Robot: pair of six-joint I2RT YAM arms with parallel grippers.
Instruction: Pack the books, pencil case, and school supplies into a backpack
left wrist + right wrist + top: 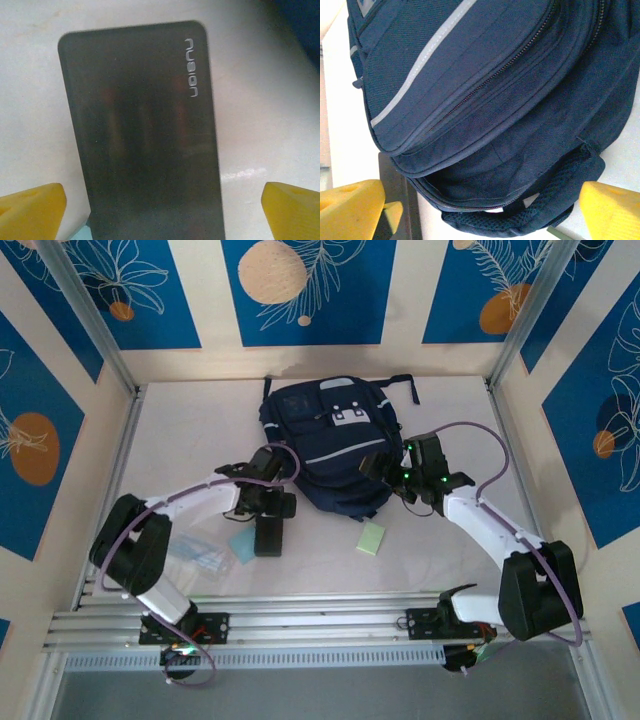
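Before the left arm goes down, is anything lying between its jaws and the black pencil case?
Nothing visible does. The pencil case lies bare on the table right under the left gripper, jaws open; a light blue pad only peeks out at its near corner.

White table, cream walls bearing blue leaf-patterned panels, aluminium rail along the near edge.

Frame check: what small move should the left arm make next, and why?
Probably lower the left gripper and close on the pencil case: its jaws stand open either side of the case, which lies flat on the table, outside the backpack.
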